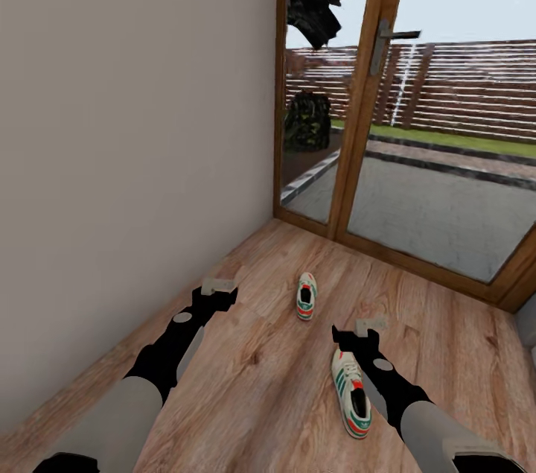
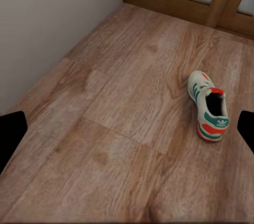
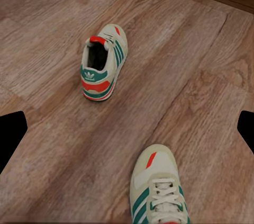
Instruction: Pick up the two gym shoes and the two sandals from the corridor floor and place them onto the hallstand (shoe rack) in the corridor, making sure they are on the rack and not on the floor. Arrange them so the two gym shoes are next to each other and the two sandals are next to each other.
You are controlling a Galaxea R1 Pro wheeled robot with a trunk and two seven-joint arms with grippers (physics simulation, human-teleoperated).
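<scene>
Corridor corner, wood-plank floor (image 1: 253, 354). Plain beige wall (image 1: 134, 123) runs along the 9 to 11 o'clock side; a glazed wooden door (image 1: 387, 100) with a metal handle (image 1: 387, 37) closes the 12 to 2 o'clock side, with paving, grass and a slatted fence seen through the glass.

Far shoe (image 1: 306, 296): on the floor at 12 o'clock, short of the door frame, upright on its sole, toe toward the door. In the left wrist view the far shoe (image 2: 209, 106) shows its heel patch and open collar toward the camera. The right wrist view shows the same shoe (image 3: 101, 62) heel-on.

Near shoe (image 1: 351, 392): on the floor at about 1 o'clock, closer to the robot, upright, partly overlapped by the right forearm in the head view. Its toe and laces appear in the right wrist view (image 3: 157, 184), toe pointing toward the far shoe. The two shoes lie well apart, not side by side.

Left hand (image 1: 218, 285): raised above bare floor at 11 o'clock, well to the side of the far shoe, holding nothing. Its dark fingers sit at opposite edges of the wrist view, spread wide.

Right hand (image 1: 370, 325): above the floor just beyond the near shoe, holding nothing, fingers likewise spread wide in its wrist view
</scene>
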